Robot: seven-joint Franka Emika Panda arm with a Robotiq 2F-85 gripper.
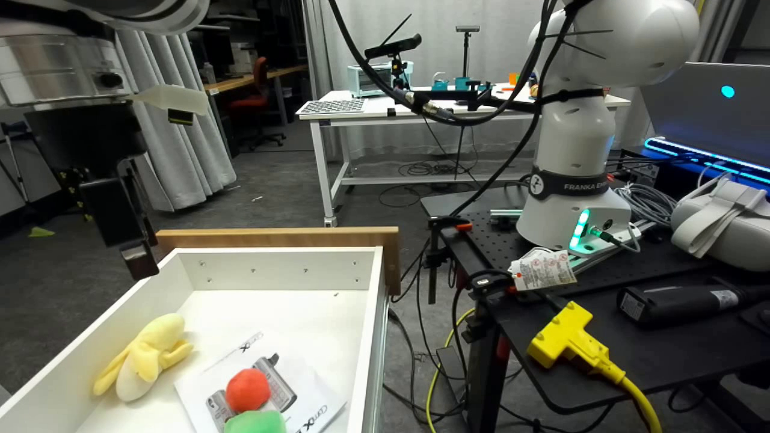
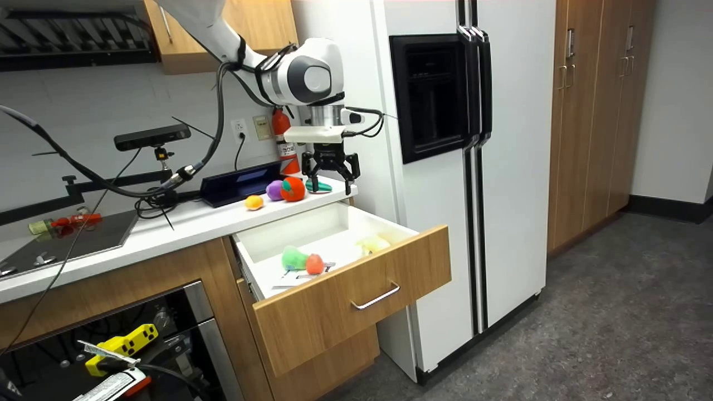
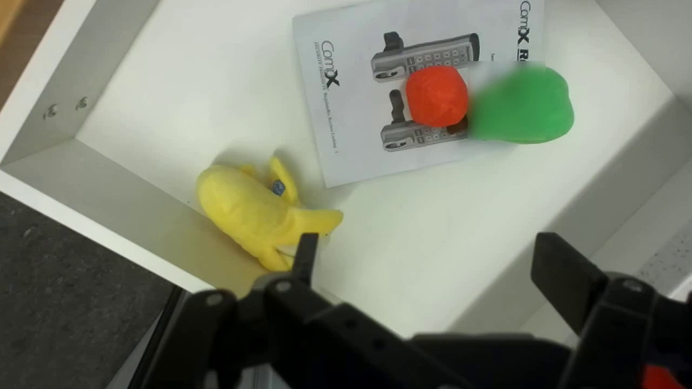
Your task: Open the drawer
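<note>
1. The claw (image 2: 332, 186), black and angular, is released: its jaws stand wide apart with nothing between them
2. Below it lies the drawer (image 1: 271, 313), standing open beside the fridge (image 2: 437, 234); the claw seems to hang over its inner, fridge-side part, apart from it as far as I can tell
3. What any further pull turns on: the handle (image 2: 379, 299) sits on the outer face of the front (image 2: 328, 317), across the drawer from the claw and lower, its bar lying along the front's long axis
4. As I judge it, the task is done or nearly so; more pulling would mean passing out over the front, then down
5. Nearest in the wrist view is a plush (image 3: 248, 208), yellow, soft-looking, with stubby limbs
6. Farther off, a flat paper leaflet (image 3: 357, 108) bears a rounded, matte red lump (image 3: 437, 96); a smooth green lump (image 3: 530, 108), part blurred, is just beside it
7. The drawer's walls are smooth and white, the front tan wood with visible grain, the handle bent and shiny
</note>
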